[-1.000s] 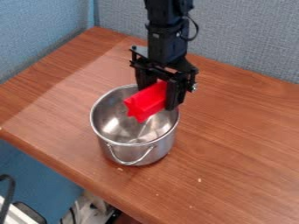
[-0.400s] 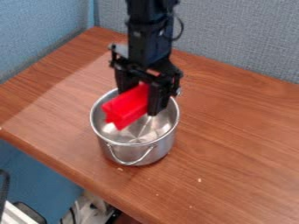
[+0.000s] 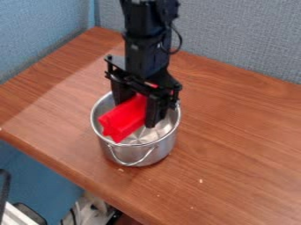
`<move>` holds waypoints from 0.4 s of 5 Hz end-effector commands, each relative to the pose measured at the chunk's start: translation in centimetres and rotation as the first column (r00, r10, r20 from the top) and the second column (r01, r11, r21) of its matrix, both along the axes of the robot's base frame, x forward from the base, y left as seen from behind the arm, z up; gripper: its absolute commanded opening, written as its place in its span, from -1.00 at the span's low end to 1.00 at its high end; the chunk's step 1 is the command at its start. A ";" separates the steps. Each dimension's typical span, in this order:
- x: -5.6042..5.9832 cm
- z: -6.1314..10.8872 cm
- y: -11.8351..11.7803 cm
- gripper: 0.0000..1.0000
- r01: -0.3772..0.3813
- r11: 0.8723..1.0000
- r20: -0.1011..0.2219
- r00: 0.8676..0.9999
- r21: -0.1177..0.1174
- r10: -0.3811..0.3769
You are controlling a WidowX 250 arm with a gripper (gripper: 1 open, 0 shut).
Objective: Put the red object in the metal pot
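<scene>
Gripper [image 3: 139,98] position first: your black tool hung nose-down from the top of the frame, its dark arm running up out of view just right of centre. You had the jaws clamped on the red object [image 3: 122,119], pinching it near its upper right end while the rest of the block stuck out down and to the left. The block sat tilted, its lower left end dipping toward the near left rim, its upper end tucked between the black fingers.

You held that block right over the mouth of the metal pot [image 3: 137,147], and its lower part looked to be already below the rim line on the left side; whether it touched the shiny inner wall or the bottom, you could not have told from this angle. The pot stood upright at the middle of the frame on the wooden table [image 3: 47,97], close to the table's front edge. Its thin wire handle [image 3: 134,162] lay folded down against the front of the wall, toward the bottom of the frame.

Behind the table, grey panels [image 3: 241,35] filled the upper right of the frame.
</scene>
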State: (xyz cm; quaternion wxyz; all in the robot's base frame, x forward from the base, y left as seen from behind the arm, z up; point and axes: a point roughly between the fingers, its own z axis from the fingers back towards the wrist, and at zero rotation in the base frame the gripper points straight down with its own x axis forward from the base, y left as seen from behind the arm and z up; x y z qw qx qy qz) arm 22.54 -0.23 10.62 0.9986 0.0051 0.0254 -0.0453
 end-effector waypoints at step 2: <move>1.9 0.8 1.9 -1.00 0.150 0.989 0.053 0.987 0.007 -0.151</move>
